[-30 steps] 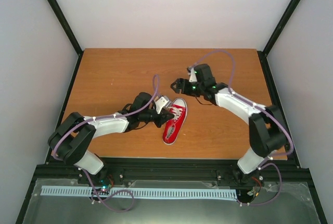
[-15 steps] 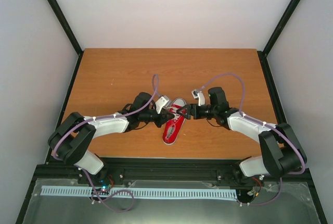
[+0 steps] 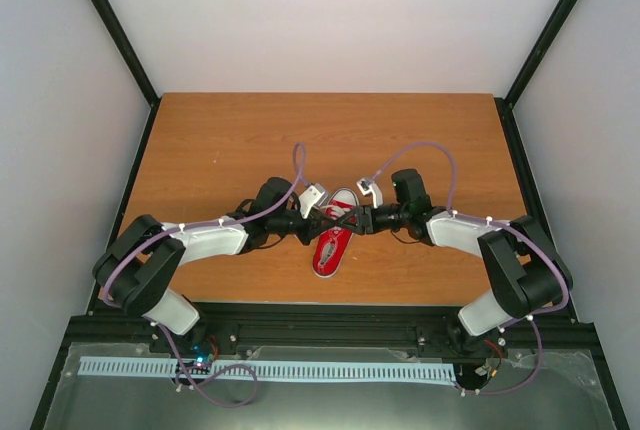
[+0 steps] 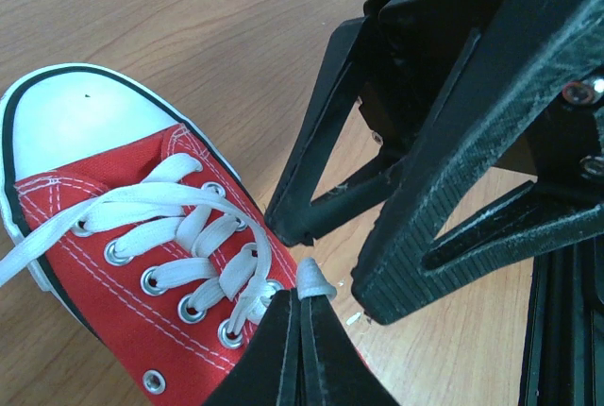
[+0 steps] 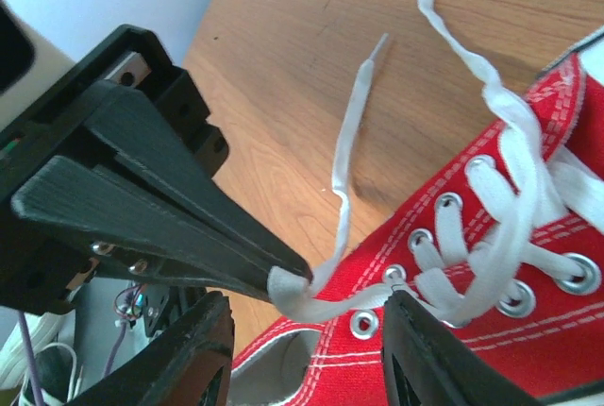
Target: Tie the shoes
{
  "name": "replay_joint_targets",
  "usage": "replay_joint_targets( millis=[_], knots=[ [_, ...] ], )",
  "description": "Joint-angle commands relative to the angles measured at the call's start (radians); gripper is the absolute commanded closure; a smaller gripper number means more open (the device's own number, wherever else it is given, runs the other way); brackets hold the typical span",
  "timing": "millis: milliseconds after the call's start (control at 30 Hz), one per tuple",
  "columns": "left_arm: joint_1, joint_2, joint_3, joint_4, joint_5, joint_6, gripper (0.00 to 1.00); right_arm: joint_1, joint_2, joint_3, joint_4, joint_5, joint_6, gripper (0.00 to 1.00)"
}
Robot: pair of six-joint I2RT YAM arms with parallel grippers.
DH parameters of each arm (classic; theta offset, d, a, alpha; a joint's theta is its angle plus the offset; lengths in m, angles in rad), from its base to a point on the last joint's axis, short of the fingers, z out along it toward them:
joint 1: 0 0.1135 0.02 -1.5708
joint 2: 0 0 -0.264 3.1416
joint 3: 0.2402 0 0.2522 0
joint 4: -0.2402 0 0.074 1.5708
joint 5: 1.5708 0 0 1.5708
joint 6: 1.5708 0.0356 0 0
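Left gripper (image 4: 300,323): clamped on a bight of white lace (image 4: 309,279), lifting it clear of the eyelets, likely for a handover.
Red sneaker (image 3: 332,242): flat near the middle of the table (image 3: 220,140), between both grippers for shared reach.
Right gripper (image 5: 302,330): jaws partway apart, gripping nothing, straddling that bight just beside the left tips, apparently to pinch it.

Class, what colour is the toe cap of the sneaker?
White; the toe cap of the sneaker shows best in the left wrist view.
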Motion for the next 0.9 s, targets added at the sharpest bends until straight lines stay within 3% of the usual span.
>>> replay_joint_targets(
  millis=[0,500,733,867],
  knots=[
    [-0.013,0.013,0.027,0.033,0.018,0.001,0.99,0.008,0.002,0.024,0.051,-0.063,-0.031,0.57],
    [-0.013,0.009,0.024,0.037,0.019,0.004,0.99,0.01,0.061,0.059,0.026,-0.116,-0.082,0.73],
    [-0.013,0.008,0.022,0.039,0.015,0.004,0.99,0.011,0.073,0.055,0.013,-0.122,-0.092,0.96],
    [-0.013,-0.002,0.012,0.049,-0.009,-0.005,0.98,0.011,0.046,0.048,0.019,-0.083,-0.088,0.97]
  ],
)
